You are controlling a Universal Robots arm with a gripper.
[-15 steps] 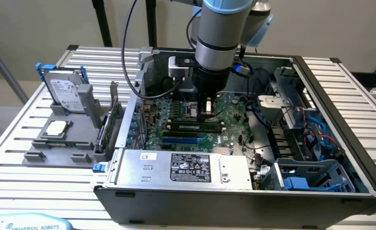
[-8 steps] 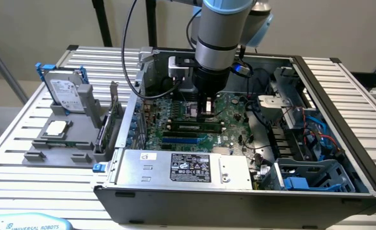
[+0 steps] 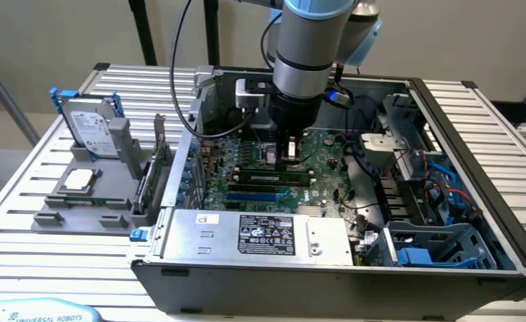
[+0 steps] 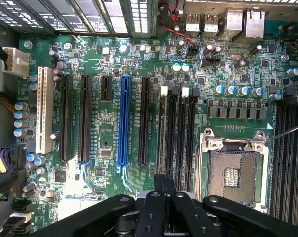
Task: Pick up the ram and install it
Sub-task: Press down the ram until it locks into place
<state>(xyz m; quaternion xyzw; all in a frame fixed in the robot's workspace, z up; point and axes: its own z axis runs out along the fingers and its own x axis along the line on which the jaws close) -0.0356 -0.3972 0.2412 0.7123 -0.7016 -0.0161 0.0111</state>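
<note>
The ram [image 3: 268,177] is a thin green stick with dark chips. In the exterior view it sits along a black memory slot on the motherboard [image 3: 326,151], inside the open computer case. My gripper [image 3: 289,158] hangs straight down just behind the stick, its tip close above the board. In the wrist view the gripper [image 4: 164,178] is shut, its black fingers [image 4: 158,197] pressed together with nothing showing between them. They sit over the near end of the black memory slots [image 4: 178,133]. I cannot tell whether the tip touches the stick.
An open processor socket [image 4: 233,173] lies beside the memory slots, and a blue slot [image 4: 123,121] on their other side. A silver power supply [image 3: 254,231] fills the case front. Blue cables [image 3: 442,194] crowd the exterior view's right. Outside, a grey rack [image 3: 84,201] holds a hard drive [image 3: 97,127], a processor chip [image 3: 78,178] and an expansion card [image 3: 158,164].
</note>
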